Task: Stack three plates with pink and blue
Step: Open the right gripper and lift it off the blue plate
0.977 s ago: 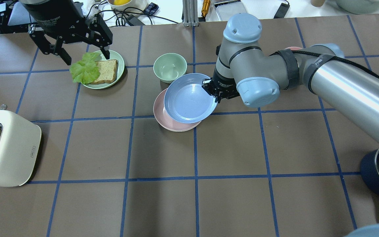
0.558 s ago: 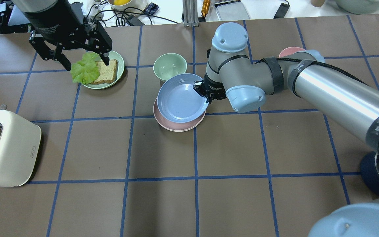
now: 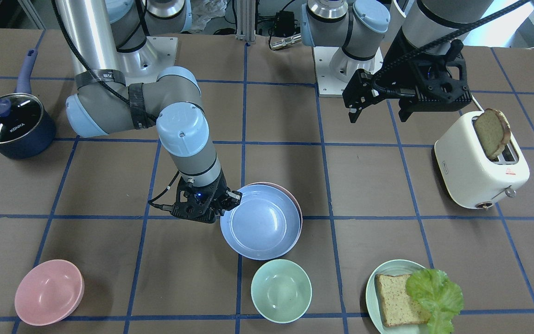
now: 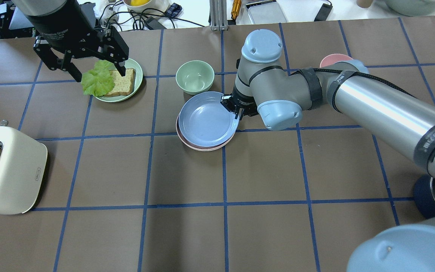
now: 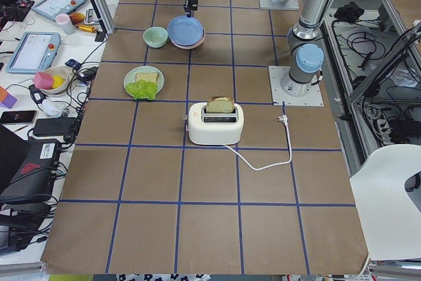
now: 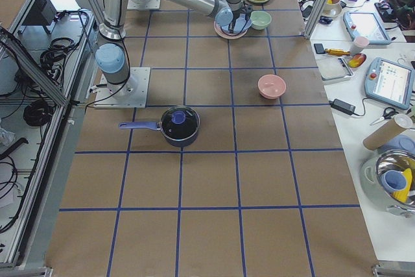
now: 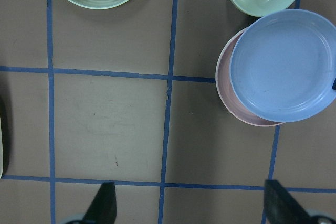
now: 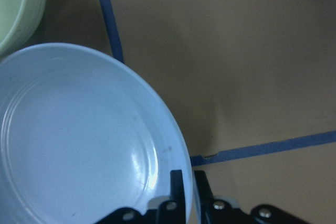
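Note:
My right gripper point(image 4: 236, 112) is shut on the right rim of the periwinkle blue plate point(image 4: 207, 119), which also shows in the right wrist view point(image 8: 79, 140). The blue plate sits over the pastel pink plate point(image 4: 203, 148) and covers nearly all of it, with a pink crescent showing at its edge point(image 7: 231, 100). I cannot tell whether the two plates touch. The cream-white plate is out of view. My left gripper point(image 4: 100, 73) is open and empty, high above the table; its fingers point(image 7: 105, 205) frame bare table.
A pale green bowl point(image 4: 195, 76) stands right behind the plates. A pale green plate point(image 4: 137, 80) with bread and lettuce is at the back left, a toaster point(image 4: 10, 170) at the left edge, a pink bowl point(image 3: 49, 291) and a blue pot point(image 3: 12, 123) on the right arm's side.
My right gripper has carried the blue plate left and down, so it now covers far more of the pink plate. The left gripper has hardly moved.

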Tool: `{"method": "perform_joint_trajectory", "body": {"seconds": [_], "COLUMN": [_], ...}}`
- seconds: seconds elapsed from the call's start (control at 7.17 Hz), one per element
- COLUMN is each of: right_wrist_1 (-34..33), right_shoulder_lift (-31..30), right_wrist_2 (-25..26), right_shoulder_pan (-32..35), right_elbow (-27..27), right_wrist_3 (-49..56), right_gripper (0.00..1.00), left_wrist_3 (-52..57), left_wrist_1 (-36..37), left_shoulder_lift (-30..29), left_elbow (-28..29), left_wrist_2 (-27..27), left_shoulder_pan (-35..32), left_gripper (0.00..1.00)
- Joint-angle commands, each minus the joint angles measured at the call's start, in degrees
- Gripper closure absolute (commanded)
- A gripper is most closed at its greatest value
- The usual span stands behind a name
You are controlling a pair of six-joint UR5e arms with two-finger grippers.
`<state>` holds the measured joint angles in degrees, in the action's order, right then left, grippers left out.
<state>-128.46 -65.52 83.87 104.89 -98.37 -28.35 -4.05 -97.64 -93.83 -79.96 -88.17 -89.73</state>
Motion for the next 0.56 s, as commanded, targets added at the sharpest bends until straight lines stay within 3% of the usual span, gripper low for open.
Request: {"method": "perform_joint_trajectory", "body": {"seconds": [0.0,0.14,0.42], "right_wrist_1": [0.0,1.2,12.4], "right_shoulder_lift": [-0.6,-0.7,-4.2], "right_wrist_2": [1.0,0.9,3.5], "right_shoulder_pan": [-2.5,-6.8,-14.6], "right_elbow": [1.1,4.0,11.0], "right_wrist_3": [2.0,7.8,20.4], "right_gripper": [0.19,0.16,0.0], "left_wrist_3": [-0.1,-0.1,-0.1], "left_wrist_1": [0.0,0.0,0.0], "left_shoulder_lift": [0.0,0.0,0.0], "left_elbow": [0.0,0.0,0.1], "left_wrist_2": [-0.1,0.0,-0.1], "left_shoulder_pan": [0.0,0.0,0.1], "left_gripper": [0.0,0.0,0.0]}}
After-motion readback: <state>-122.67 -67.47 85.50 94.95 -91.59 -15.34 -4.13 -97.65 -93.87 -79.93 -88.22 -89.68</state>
